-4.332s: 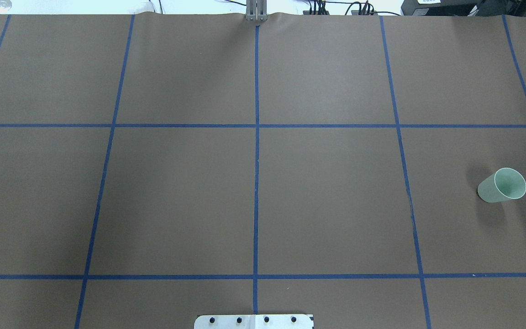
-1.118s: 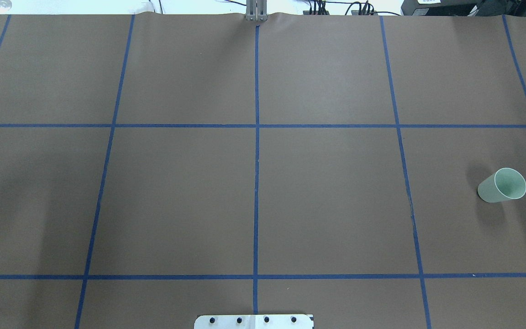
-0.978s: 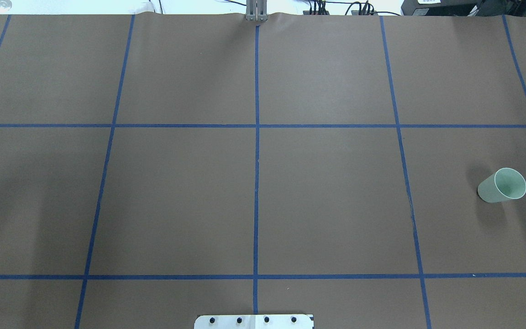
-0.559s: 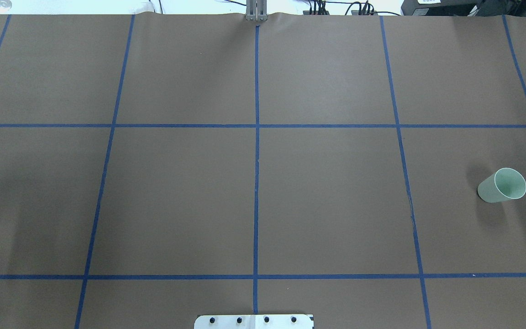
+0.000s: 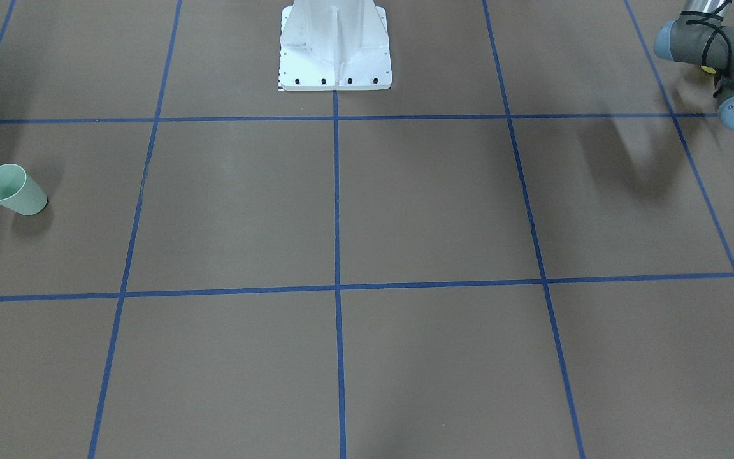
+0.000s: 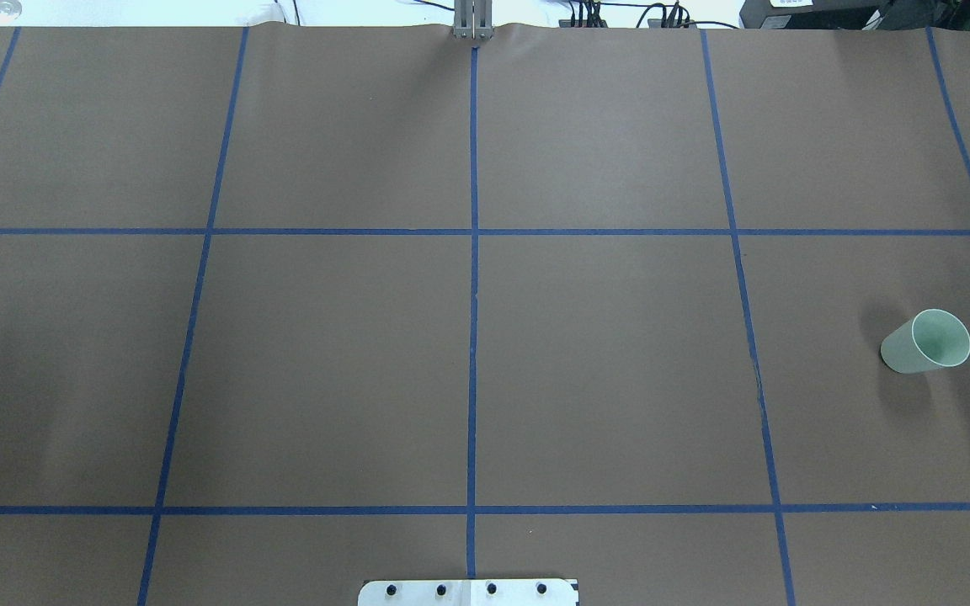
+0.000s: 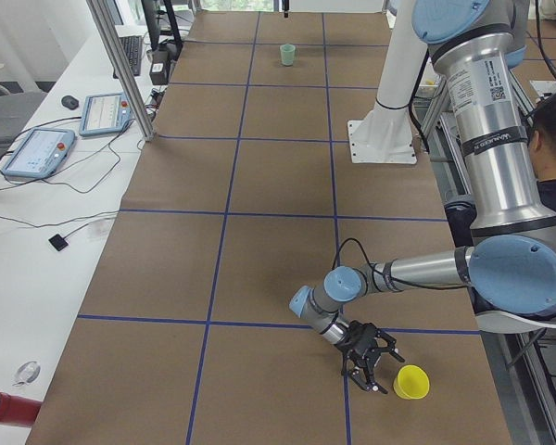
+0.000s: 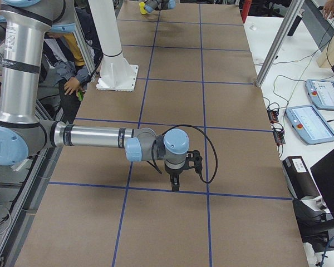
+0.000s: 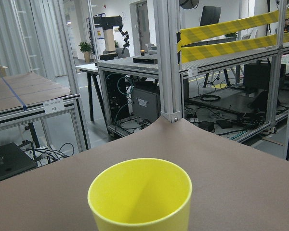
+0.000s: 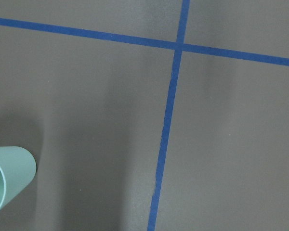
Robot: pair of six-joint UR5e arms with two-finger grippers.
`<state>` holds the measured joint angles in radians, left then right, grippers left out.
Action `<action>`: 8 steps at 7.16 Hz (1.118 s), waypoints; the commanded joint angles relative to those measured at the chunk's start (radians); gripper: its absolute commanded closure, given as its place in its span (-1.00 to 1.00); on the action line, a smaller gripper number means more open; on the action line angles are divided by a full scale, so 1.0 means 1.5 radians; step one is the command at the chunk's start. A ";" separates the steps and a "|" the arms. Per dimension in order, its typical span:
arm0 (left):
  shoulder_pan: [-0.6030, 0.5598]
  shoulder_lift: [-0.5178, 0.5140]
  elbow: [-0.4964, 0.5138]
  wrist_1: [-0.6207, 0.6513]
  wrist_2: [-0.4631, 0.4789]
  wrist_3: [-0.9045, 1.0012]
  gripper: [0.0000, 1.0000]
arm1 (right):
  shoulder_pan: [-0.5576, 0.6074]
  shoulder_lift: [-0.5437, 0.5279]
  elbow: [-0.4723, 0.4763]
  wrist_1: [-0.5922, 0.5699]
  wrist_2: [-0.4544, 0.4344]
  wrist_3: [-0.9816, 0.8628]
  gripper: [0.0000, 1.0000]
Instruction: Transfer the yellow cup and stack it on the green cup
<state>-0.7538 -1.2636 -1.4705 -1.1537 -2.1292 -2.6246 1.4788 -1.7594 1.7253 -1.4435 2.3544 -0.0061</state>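
The left end effector [image 7: 369,360] sits low just beside the yellow cup [image 7: 410,381], the right end effector [image 8: 175,181] points down over the tabletop [image 6: 325,362], and both stand wide open. The yellow cup is upright and empty at the tabletop's left end, well apart from the green cup [image 6: 927,341], upright and empty at the right end. Blue tape lines [image 6: 473,337] cross the brown tabletop; aluminium frames [image 9: 166,57] stand beyond.

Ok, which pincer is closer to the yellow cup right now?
Left. The left pincer is right beside the yellow cup, at the left end of the table. The right pincer is far off, near the opposite end.
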 commanded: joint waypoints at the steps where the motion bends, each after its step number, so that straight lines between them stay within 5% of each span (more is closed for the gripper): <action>1: 0.021 0.000 0.011 -0.003 -0.048 -0.021 -1.00 | 0.000 0.000 -0.001 0.000 0.000 0.000 -0.99; 8: 0.036 0.001 0.084 -0.008 -0.078 -0.026 -1.00 | 0.000 0.000 -0.001 0.000 0.001 0.000 -1.00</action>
<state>-0.6995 -1.2625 -1.3625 -1.1643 -2.2457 -2.6630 1.4784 -1.7595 1.7242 -1.4435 2.3562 -0.0061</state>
